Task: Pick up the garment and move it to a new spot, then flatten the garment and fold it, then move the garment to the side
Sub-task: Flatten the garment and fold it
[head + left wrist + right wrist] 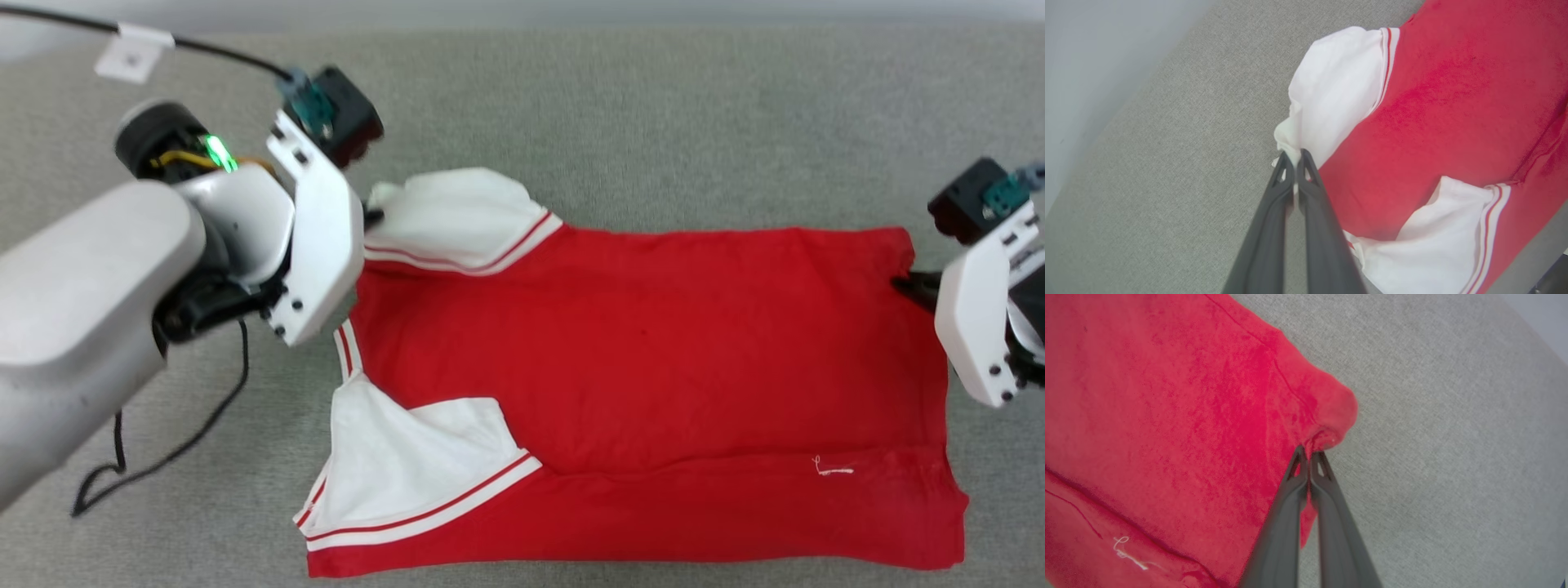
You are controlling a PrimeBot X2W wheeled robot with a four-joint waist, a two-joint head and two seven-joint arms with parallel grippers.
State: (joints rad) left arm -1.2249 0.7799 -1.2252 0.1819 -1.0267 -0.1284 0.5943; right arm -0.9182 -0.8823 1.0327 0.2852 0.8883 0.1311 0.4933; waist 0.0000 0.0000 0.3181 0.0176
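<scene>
The garment (637, 343) is a red T-shirt with white short sleeves and striped trim, spread sideways on the grey surface, collar end to the left, plain side up with no lettering showing. Its near long edge is folded over, with a loose white thread (833, 469) on that strip. My left gripper (1294, 157) is shut on the tip of the far white sleeve (1335, 90), at the shirt's far left corner (384, 200). My right gripper (1309, 455) is shut on the bunched far hem corner (1331, 416), at the right end (906, 282).
A grey fabric surface (653, 106) lies under and around the shirt, with a pale wall edge (1094, 61) beyond it. A black cable (163, 457) hangs from my left arm over the surface at the left.
</scene>
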